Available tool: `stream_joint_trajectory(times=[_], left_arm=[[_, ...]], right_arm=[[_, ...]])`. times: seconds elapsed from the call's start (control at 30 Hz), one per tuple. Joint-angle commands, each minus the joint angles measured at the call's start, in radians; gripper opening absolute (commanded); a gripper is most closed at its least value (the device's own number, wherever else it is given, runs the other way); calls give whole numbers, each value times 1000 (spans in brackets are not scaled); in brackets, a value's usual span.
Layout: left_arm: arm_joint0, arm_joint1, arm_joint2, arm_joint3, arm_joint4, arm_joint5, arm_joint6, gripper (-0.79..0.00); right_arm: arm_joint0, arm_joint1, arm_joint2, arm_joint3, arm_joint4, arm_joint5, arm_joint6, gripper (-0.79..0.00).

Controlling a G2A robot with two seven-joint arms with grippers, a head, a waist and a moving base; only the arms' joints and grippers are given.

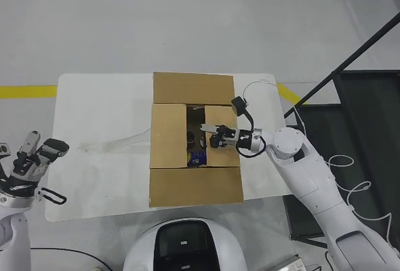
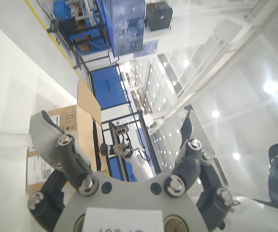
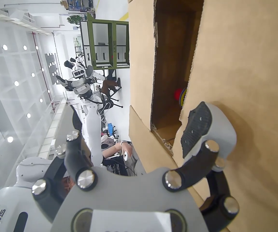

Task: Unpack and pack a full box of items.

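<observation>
The cardboard box (image 1: 195, 183) sits mid-desk (image 1: 98, 108), its side flaps lying over the opening with a gap between. The board looks light and stiff, likely bending only at creases, so the right flap (image 1: 222, 115)'s free edge seems the best hold. The right end effector (image 1: 212, 135) hangs there spread wide and empty; the left end effector (image 1: 43, 146), likewise spread and empty, is by the desk's left edge, above grey floor

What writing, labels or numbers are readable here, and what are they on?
Symbols on the box: no words legible.
White label on its side: too small to read.
Blue panel behind: lettering blurred.
Sticker at the wrist: cut off, unreadable.
</observation>
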Motion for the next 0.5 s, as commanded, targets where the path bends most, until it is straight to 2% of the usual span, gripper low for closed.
stream_joint_trajectory(times=[0.0, 0.1, 0.17, 0.3, 0.33, 0.47], left_arm=[[-29, 8, 4, 26, 19, 7, -86, 0], [-84, 17, 25, 80, 31, 21, -166, 0], [-111, 20, 36, 104, 38, 30, -181, 0], [-164, 24, 74, 147, 85, -22, -181, 0], [-178, 23, 79, 162, 70, -40, -153, 0], [-187, 21, 83, 173, 62, -53, -112, 0]], right_arm=[[0, 0, 0, 0, 0, 0, 0, 0], [0, 0, 0, 0, 0, 0, 0, 0], [0, 0, 0, 0, 0, 0, 0, 0], [0, 0, 0, 0, 0, 0, 0, 0], [0, 0, 0, 0, 0, 0, 0, 0], [0, 0, 0, 0, 0, 0, 0, 0]])
